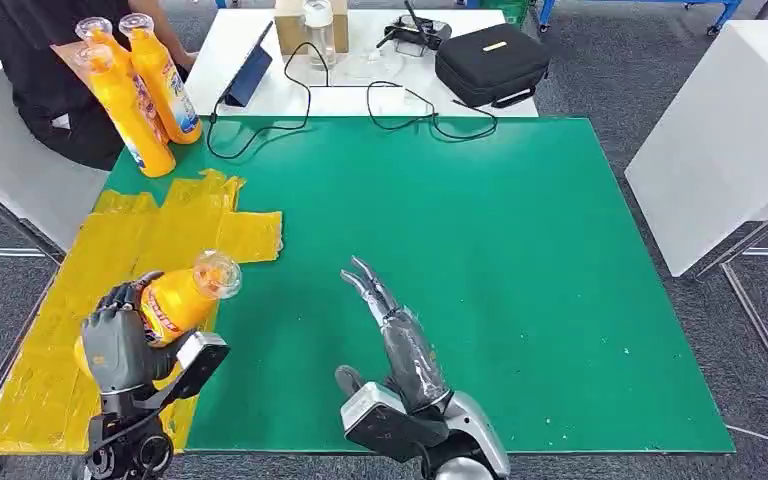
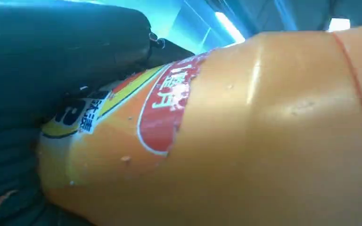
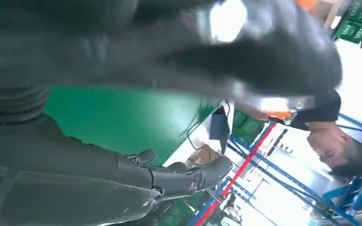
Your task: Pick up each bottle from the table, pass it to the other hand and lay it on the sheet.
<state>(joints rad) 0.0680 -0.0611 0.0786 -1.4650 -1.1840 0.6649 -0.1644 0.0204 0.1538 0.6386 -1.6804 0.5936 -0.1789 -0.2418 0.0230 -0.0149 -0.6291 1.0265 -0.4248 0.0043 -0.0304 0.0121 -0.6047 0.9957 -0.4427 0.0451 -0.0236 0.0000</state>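
Note:
My left hand (image 1: 120, 335) grips an orange bottle (image 1: 175, 300) with a clear cap, held tilted just above the yellow sheet (image 1: 110, 260) at the table's left. Up close in the left wrist view the bottle (image 2: 245, 136) shows its red and yellow label, with my dark fingers (image 2: 61, 52) wrapped around it. My right hand (image 1: 390, 320) is open over the green mat (image 1: 500, 270), fingers stretched out and holding nothing; its fingers (image 3: 179, 176) are spread in the right wrist view. A person at the far left sits beside three more orange bottles (image 1: 140, 85).
Behind the mat a white table (image 1: 360, 60) carries a black case (image 1: 490, 62), a tablet (image 1: 250, 75), cables and a clear bottle (image 1: 318, 28). Another white table (image 1: 730, 130) stands to the right. The person (image 1: 55, 70) sits close to the far left corner.

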